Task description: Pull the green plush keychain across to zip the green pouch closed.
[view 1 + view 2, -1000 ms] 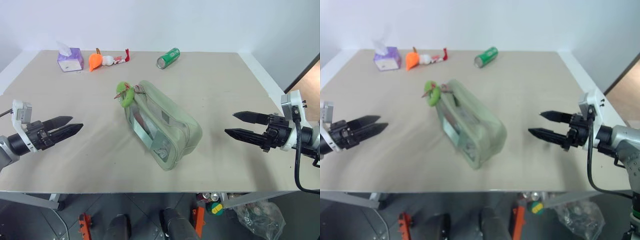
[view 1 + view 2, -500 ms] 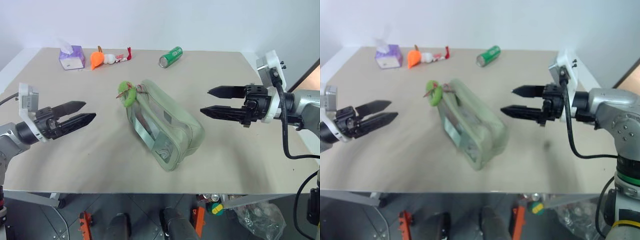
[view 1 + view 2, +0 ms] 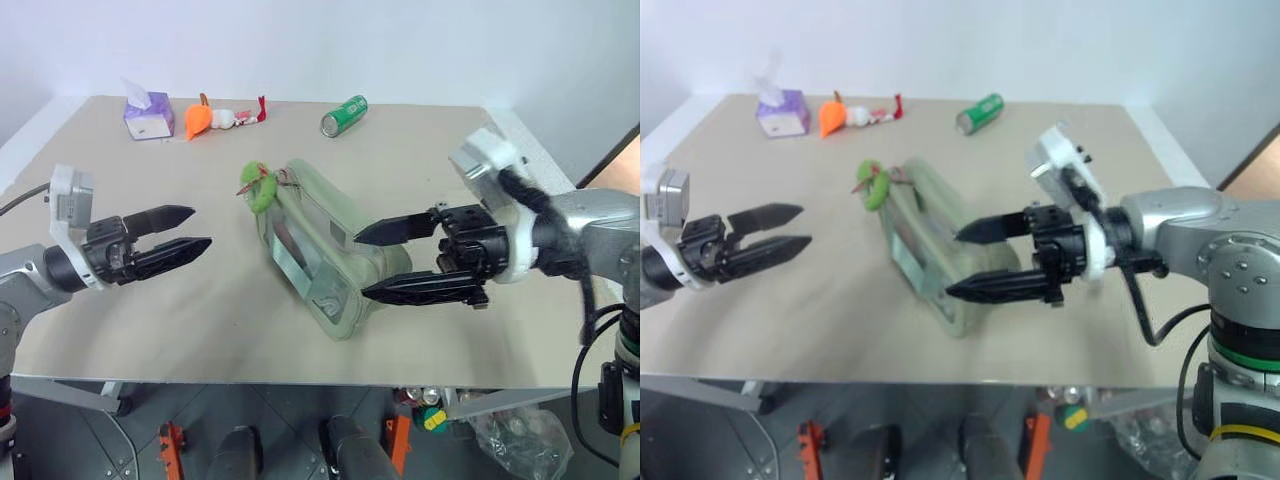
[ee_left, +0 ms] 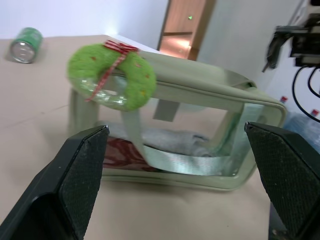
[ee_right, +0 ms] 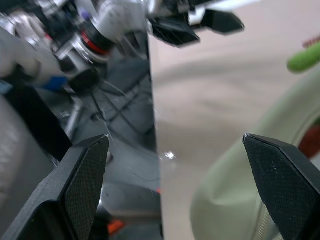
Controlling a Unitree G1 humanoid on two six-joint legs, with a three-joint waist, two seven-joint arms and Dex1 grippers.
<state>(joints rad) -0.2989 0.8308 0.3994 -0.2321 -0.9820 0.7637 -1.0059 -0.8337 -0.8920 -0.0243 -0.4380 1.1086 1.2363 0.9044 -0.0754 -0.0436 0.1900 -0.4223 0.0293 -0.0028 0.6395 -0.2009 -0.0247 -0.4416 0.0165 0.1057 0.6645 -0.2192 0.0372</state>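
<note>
Green plush keychain (image 3: 259,187) hangs at the pouch (image 3: 335,250) end farthest from the right gripper (image 3: 377,262), which has swung in beside the near end, fingers spread, holding nothing. The left gripper (image 3: 185,244), also wide open, has come nearer the keychain; no grasp yet.

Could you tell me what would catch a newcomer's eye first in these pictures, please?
Probably the green pouch, lying at an angle mid-table with the bright green plush keychain at its far end. Next come the two open grippers flanking it: the right gripper reaches over the pouch's near end, while the left gripper hangs apart on the other side.
</note>
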